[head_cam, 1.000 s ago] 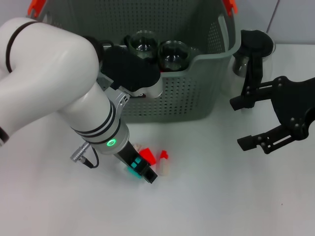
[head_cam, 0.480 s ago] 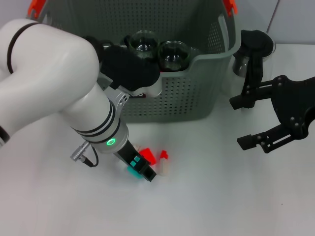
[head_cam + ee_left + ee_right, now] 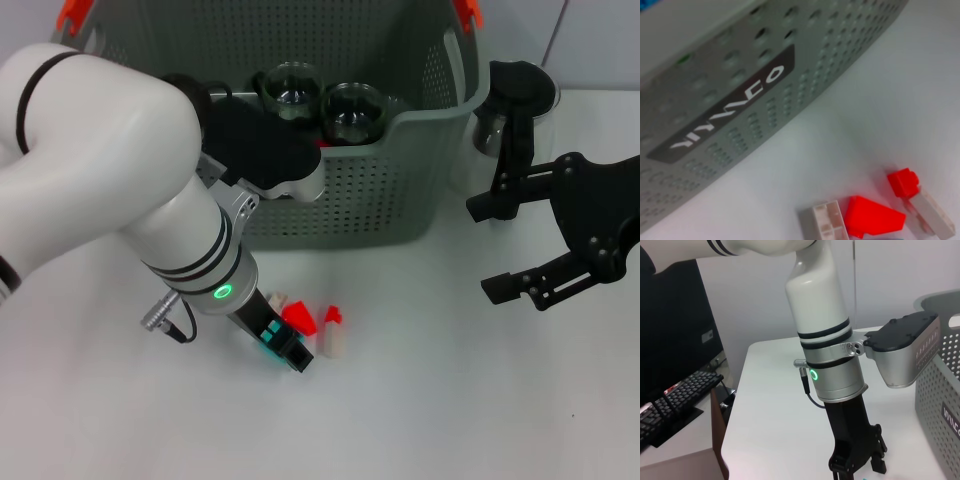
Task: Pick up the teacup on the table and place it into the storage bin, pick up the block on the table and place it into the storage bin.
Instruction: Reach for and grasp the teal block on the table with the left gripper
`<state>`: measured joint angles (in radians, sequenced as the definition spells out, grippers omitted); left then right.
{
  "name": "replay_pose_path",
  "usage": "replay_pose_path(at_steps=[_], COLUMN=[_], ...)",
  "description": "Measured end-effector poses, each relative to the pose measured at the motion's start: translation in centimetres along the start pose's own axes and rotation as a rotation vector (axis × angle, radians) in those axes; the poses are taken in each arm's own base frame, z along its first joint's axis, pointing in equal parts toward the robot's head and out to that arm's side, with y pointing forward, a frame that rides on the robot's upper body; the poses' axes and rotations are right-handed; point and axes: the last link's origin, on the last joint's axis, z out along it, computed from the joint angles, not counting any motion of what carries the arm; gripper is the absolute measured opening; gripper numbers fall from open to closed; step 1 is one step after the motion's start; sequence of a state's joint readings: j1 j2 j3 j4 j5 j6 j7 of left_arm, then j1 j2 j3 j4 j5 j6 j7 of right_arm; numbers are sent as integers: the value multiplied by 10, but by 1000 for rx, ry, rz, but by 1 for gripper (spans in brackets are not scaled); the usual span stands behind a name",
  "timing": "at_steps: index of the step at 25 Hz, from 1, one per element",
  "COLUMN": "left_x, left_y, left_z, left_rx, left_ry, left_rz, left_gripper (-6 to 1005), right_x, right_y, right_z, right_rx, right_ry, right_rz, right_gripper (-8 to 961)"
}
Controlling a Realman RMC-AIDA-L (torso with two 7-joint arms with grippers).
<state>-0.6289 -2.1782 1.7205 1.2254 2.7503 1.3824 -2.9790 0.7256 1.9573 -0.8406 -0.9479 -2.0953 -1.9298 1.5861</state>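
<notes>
Three blocks (image 3: 875,216) sit at the left wrist view's bottom edge; head view shows left gripper (image 3: 285,347) beside them, grasp indiscernible; right gripper (image 3: 500,250) released.

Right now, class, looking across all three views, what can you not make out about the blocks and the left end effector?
- Left end effector: the head view hides its fingertips behind its own body; the right wrist view cuts them off at the edge.
- Teal piece under it: mostly covered in the head view.
- Blocks: cut off by the left wrist view's edge.
- Storage bin floor: hidden by its wall.

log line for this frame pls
left gripper: down at blocks on table, grip unclear | right gripper: open, idle beside storage bin | teacups: in bin
</notes>
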Motion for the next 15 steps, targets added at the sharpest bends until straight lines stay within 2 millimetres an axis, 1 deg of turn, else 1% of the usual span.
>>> replay_pose_path(at_steps=[15], left_x=[1], left_y=[0], left_z=[0], left_rx=[1], left_ry=[1], left_rz=[0], left_gripper=[747], right_x=[1], right_y=[1], right_z=[0], right_rx=[0], right_ry=[-2], right_rz=[3], right_gripper=[940])
